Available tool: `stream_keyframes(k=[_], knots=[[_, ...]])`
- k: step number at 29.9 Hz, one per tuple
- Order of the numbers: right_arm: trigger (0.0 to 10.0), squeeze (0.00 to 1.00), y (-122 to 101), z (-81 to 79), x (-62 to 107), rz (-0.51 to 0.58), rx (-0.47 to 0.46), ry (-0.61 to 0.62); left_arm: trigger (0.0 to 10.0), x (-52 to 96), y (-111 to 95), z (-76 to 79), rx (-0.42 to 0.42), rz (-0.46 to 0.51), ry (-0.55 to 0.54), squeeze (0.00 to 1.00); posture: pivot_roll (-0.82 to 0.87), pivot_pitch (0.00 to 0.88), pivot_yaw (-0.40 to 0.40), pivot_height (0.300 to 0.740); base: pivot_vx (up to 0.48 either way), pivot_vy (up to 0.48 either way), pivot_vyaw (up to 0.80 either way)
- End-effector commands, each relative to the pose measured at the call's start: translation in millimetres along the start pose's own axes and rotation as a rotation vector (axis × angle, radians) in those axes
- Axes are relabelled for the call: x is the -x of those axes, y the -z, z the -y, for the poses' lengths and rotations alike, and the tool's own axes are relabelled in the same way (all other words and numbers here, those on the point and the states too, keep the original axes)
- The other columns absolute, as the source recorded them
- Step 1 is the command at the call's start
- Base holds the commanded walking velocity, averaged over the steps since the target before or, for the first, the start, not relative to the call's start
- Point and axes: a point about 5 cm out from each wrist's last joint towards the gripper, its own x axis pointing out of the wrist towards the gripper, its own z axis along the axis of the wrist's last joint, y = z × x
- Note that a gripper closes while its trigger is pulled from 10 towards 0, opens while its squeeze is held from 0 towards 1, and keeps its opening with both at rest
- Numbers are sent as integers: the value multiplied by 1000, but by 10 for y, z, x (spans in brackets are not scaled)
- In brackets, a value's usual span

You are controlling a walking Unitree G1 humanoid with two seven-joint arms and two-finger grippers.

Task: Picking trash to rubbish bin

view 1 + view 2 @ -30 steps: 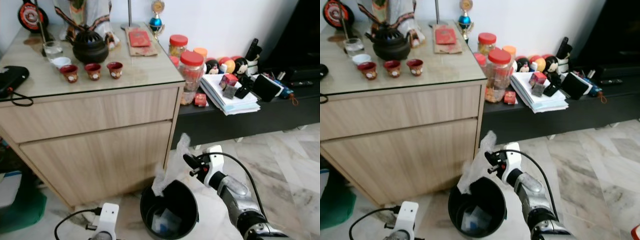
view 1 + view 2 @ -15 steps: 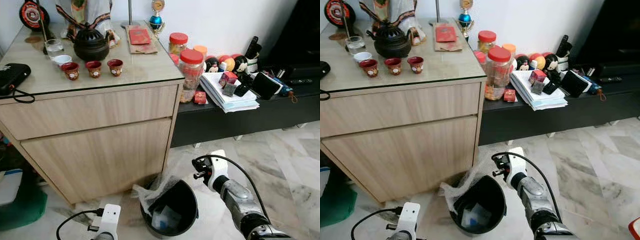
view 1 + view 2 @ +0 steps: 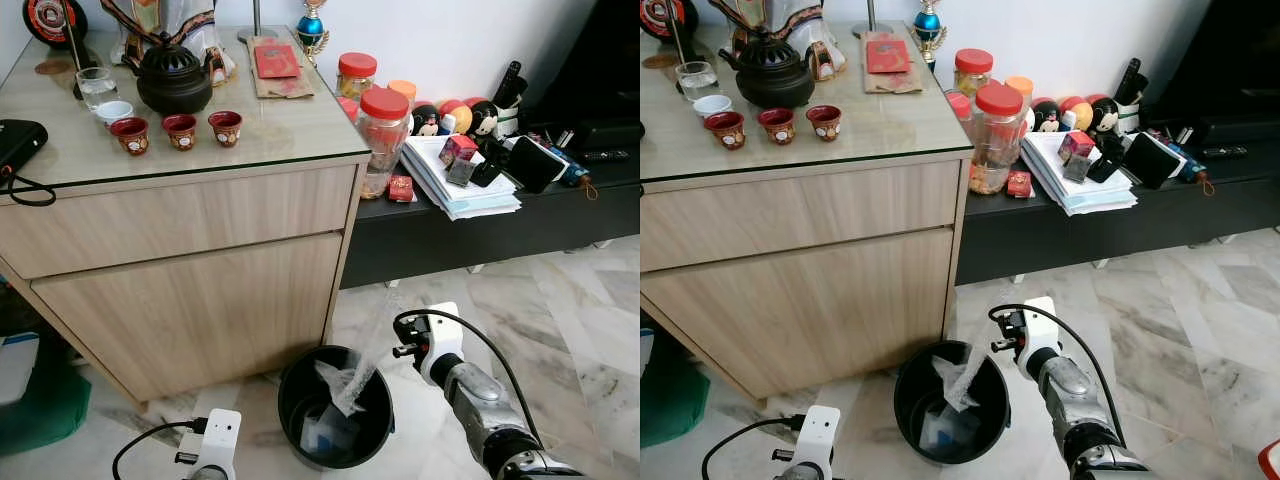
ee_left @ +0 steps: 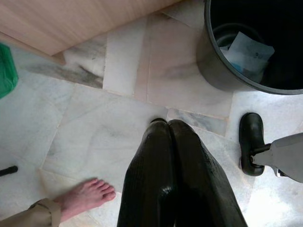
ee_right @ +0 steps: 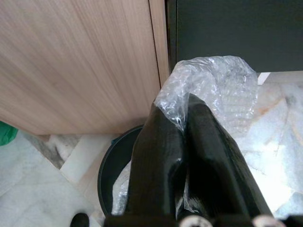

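A black rubbish bin (image 3: 283,400) stands on the marble floor in front of the wooden cabinet, with paper scraps inside. A sheet of clear bubble wrap (image 3: 350,380) hangs from my right gripper (image 3: 398,335) down into the bin. In the right wrist view the right gripper (image 5: 182,111) is shut on the bubble wrap (image 5: 222,82), with the bin (image 5: 110,172) just below it. My left gripper (image 4: 165,124) hangs low over the floor beside the bin (image 4: 213,75), shut with nothing in it.
The wooden cabinet (image 3: 190,270) rises right behind the bin, with a tea set on top. A low black shelf (image 3: 480,235) with jars and papers runs to the right. A green bag (image 3: 40,405) lies at left. A person's bare foot (image 4: 87,194) is near my left gripper.
The bubble wrap was held up above the bin, then draped over its left rim, and now hangs down inside it. My right gripper still holds it. The camera shifted slightly.
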Motion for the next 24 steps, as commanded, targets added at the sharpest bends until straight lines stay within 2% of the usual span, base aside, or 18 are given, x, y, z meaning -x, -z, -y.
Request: stream_keyframes(k=[1,24], knots=[[10000,0,33,60,38,-10,4,20,10000,14,62,28,5,-23,1,0,-120,80,-127,740,0,0,0],[10000,0,47,70,45,-16,7,32,10000,15,66,29,6,-24,0,0,-120,80,-128,740,0,0,0]])
